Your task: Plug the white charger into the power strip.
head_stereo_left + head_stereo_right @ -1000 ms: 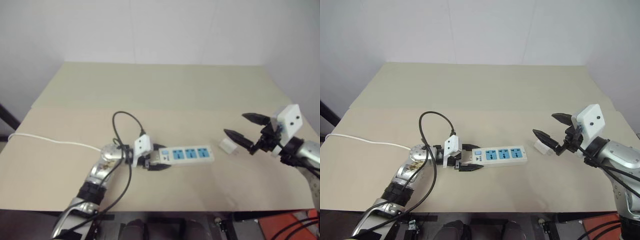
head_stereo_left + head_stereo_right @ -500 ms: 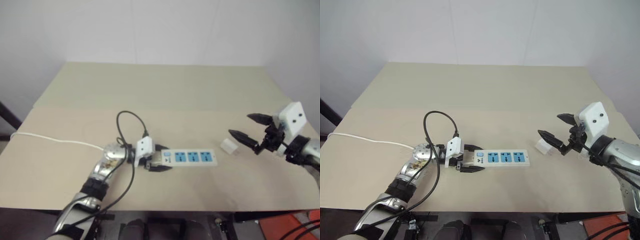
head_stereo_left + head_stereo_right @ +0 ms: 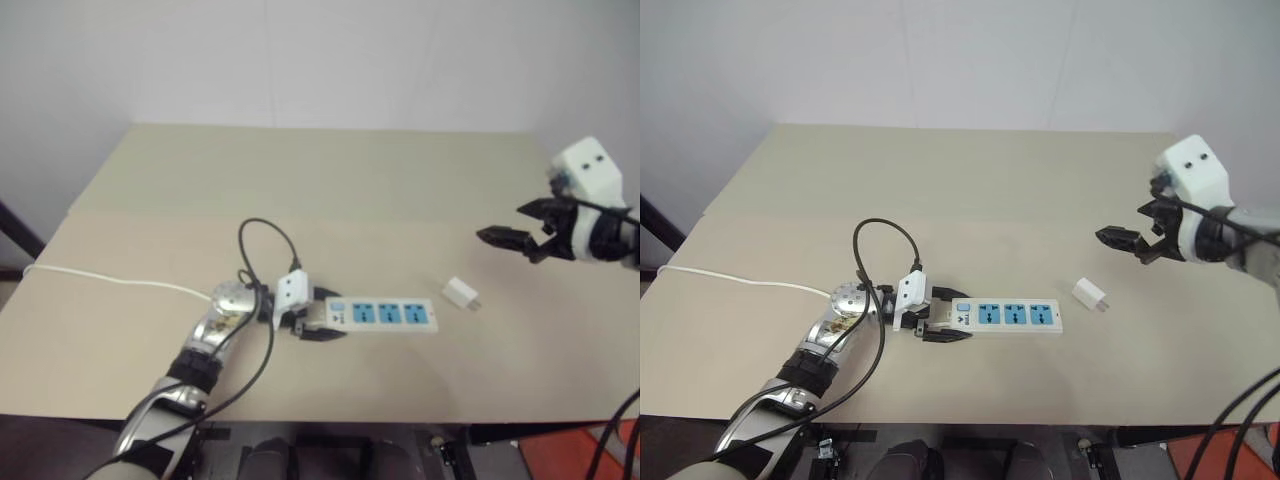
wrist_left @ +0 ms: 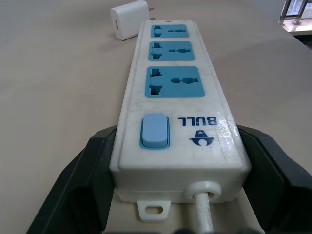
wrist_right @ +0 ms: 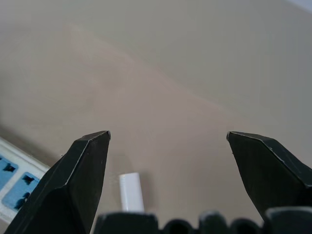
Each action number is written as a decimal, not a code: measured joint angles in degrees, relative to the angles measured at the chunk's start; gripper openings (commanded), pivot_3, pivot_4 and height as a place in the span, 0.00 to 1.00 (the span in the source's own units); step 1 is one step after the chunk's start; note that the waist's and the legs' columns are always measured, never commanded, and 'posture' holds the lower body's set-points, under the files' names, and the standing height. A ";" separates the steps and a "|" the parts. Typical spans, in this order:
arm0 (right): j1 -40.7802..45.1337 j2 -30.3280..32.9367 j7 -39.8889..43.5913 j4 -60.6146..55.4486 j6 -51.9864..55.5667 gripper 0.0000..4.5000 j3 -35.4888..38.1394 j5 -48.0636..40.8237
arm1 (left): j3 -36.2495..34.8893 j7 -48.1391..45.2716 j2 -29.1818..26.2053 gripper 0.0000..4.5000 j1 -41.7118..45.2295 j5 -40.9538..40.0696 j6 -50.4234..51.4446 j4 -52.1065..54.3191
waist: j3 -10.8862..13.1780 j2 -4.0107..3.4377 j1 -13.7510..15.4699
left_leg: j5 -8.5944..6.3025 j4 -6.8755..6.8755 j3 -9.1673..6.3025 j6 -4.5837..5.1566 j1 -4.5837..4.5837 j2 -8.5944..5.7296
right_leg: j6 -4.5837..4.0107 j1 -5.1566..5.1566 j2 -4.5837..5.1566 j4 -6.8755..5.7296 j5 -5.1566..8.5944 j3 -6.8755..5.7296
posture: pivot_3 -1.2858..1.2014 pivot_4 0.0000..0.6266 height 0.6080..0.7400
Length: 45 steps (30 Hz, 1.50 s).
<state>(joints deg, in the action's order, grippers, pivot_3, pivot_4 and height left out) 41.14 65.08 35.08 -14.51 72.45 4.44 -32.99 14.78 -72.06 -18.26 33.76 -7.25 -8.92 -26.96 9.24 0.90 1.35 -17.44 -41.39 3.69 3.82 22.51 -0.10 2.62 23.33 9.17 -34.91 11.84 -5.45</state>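
While the left gripper clamps the power strip's switch end, the white charger lies toward the tabletop's right edge, below the empty, spread right gripper.

Table: carries everything below, with a wall behind its far edge
Power strip: lies flat near the table's front edge, a little right of centre, running left to right
Switch end: at the strip's left, sockets to its right
Cord: runs from the strip's left end off the table's left side
Left gripper: at the strip's left end, one finger either side of it
Charger: on the table just right of the strip, apart from it
Right gripper: above the table, right of and behind the charger
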 measured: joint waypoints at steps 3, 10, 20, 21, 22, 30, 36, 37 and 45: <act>6.48 -0.08 0.01 2.67 4.49 1.00 -5.85 0.91 | -0.03 0.02 0.26 0.72 0.04 -0.02 -0.23 0.04 | -0.01 -0.01 0.08 | 0.02 -0.13 -0.02 -0.04 0.27 -0.03 | 0.09 0.17 0.05 -0.02 -0.05 -0.06 | 0.52 0.24 1.00; 11.37 1.61 8.85 9.92 2.15 1.00 -18.12 5.44 | -0.09 0.03 0.40 0.72 0.04 -0.06 -0.73 0.26 | -0.03 -0.04 -0.17 | 0.03 -0.42 0.08 0.06 0.83 -0.18 | 0.44 0.56 0.08 -0.08 -0.35 0.04 | 0.52 0.24 1.00; 22.99 0.15 26.11 22.51 -4.73 1.00 -33.16 15.29 | -0.10 -0.10 0.09 0.72 -0.19 -0.03 -0.68 0.58 | -0.05 -0.09 -0.69 | 0.03 -0.43 0.15 0.07 0.89 -0.17 | 0.46 0.71 0.08 -0.10 -0.35 0.12 | 0.52 0.24 1.00; 24.23 -0.52 27.55 23.62 -5.00 1.00 -34.02 16.28 | -0.07 -0.08 0.12 0.72 -0.19 0.01 -0.68 0.59 | -0.05 -0.09 -0.67 | 0.03 -0.44 0.15 0.07 0.89 -0.17 | 0.46 0.70 0.07 -0.10 -0.35 0.11 | 0.52 0.24 1.00; 26.21 -1.59 29.72 25.75 -5.52 1.00 -35.91 17.56 | -0.04 -0.06 0.21 0.72 -0.20 0.04 -0.68 0.58 | -0.05 -0.09 -0.67 | 0.03 -0.44 0.15 0.07 0.89 -0.18 | 0.46 0.70 0.08 -0.11 -0.36 0.11 | 0.52 0.24 1.00; 30.23 -7.80 38.34 35.72 -8.94 1.00 -43.47 24.97 | 0.06 0.07 0.51 0.72 -0.20 0.20 -0.71 0.67 | -0.07 -0.13 -0.54 | 0.04 -0.48 0.15 0.05 0.96 -0.24 | 0.50 0.73 0.10 -0.11 -0.38 0.07 | 0.52 0.24 1.00; 30.34 -10.32 42.60 40.30 -12.60 1.00 -45.95 30.17 | 0.12 0.04 0.23 0.72 -0.39 0.24 -0.62 1.17 | -0.09 -0.16 -0.65 | 0.07 -0.48 0.16 0.02 0.97 -0.29 | 0.52 0.75 0.11 -0.12 -0.39 0.07 | 0.52 0.24 1.00; 30.34 -10.75 43.04 41.00 -13.16 1.00 -46.08 30.78 | 0.15 0.04 0.19 0.72 -0.40 0.25 -0.59 1.23 | -0.09 -0.16 -0.68 | 0.07 -0.48 0.16 0.01 0.96 -0.29 | 0.52 0.74 0.11 -0.12 -0.39 0.07 | 0.52 0.24 1.00; 30.32 -14.28 44.92 47.09 -17.32 1.00 -46.16 35.75 | 0.18 0.22 0.12 0.72 -0.69 0.25 -0.33 1.73 | -0.10 -0.18 -0.70 | 0.10 -0.48 0.16 -0.04 0.96 -0.33 | 0.52 0.75 0.11 -0.12 -0.39 0.07 | 0.52 0.24 1.00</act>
<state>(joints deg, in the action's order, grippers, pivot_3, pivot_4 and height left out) 71.45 50.80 80.00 32.58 55.14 -41.72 2.76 14.96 -71.84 -18.14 33.07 -7.00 -9.25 -25.23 9.14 0.72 0.65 -17.33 -41.87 3.85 3.77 23.47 -0.43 3.14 24.08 9.28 -35.03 11.46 -5.38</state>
